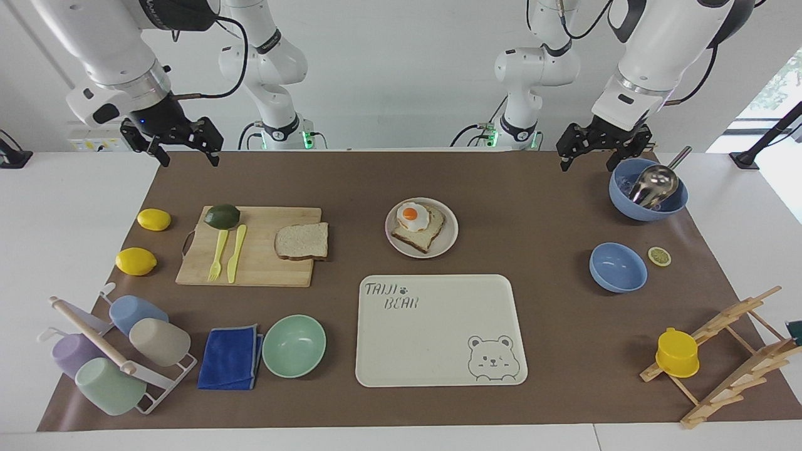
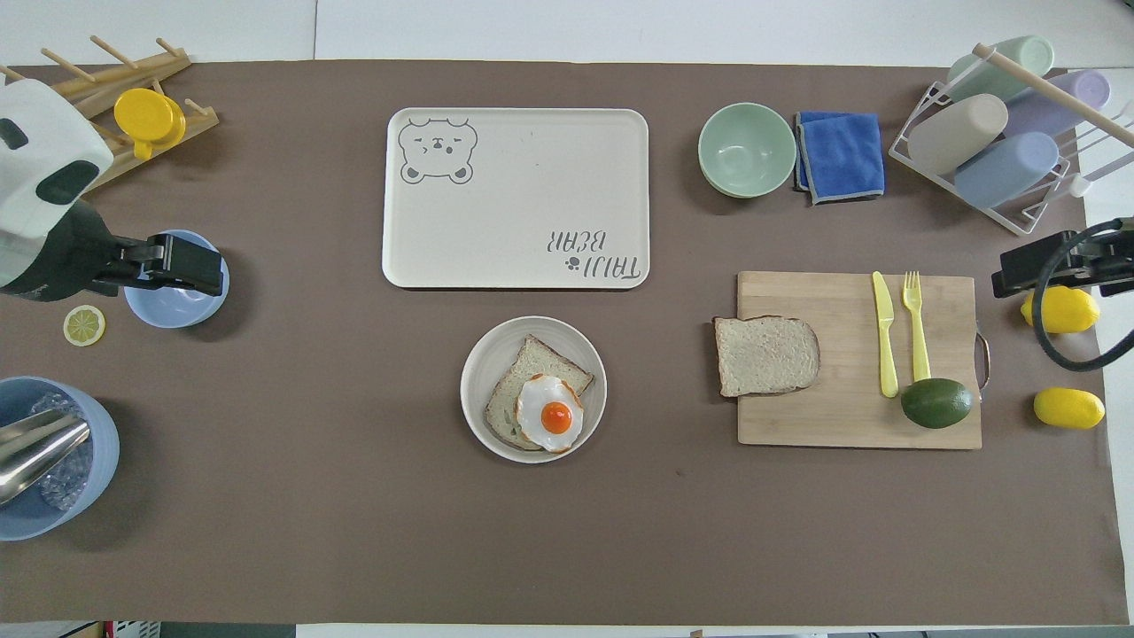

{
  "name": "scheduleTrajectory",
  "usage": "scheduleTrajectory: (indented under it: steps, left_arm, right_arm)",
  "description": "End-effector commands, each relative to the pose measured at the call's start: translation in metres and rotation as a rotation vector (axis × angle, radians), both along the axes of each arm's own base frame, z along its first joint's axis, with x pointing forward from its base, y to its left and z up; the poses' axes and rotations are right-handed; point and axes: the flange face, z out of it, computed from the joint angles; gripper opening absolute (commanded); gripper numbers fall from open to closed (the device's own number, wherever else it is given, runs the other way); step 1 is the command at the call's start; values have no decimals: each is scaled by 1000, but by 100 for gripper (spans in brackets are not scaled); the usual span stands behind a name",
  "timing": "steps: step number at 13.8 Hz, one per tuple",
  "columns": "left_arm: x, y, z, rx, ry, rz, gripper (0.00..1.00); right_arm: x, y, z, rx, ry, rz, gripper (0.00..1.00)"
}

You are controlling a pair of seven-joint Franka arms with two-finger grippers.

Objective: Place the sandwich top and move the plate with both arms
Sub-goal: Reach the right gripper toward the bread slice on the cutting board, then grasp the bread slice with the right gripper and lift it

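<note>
Nothing done yet. Bread (image 1: 302, 242) sits on the board (image 1: 250, 263), apart from the plate (image 1: 448, 241) with egg toast (image 1: 418, 227). Left hand (image 1: 588, 161) and right hand (image 1: 185, 158) both empty, fingers spread, up over the worktop's left and right ends. Left: top the sandwich, move plate.

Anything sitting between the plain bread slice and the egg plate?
Nothing: between the sandwich top on the cutting board and the plate, the overhead view shows only bare brown mat.

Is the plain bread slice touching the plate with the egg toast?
Apart. The overhead view shows bare brown mat between the sandwich top on the cutting board and the plate.
</note>
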Motion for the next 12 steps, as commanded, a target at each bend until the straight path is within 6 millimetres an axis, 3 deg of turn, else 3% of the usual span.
scheduleTrajectory:
  steps: [1, 3, 4, 6, 7, 12]
  left_arm:
    - [-8, 3, 1, 16, 1, 7, 100]
    - [-8, 2, 0, 16, 2, 5, 100]
    - [-8, 3, 1, 16, 1, 7, 100]
    - [-8, 3, 0, 16, 2, 7, 100]
    - [-8, 3, 1, 16, 1, 7, 100]
    - [-8, 3, 0, 16, 2, 7, 100]
  right_arm:
    - [-3, 38, -3, -27, -20, 31, 100]
    - [3, 68, -16, -90, -13, 6, 100]
    - [5, 93, -23, -116, -7, 23, 100]
    - [14, 130, -51, -150, 32, -1, 100]
    - [19, 159, -66, -191, 35, -18, 100]
    - [32, 227, -130, -218, 40, -111, 100]
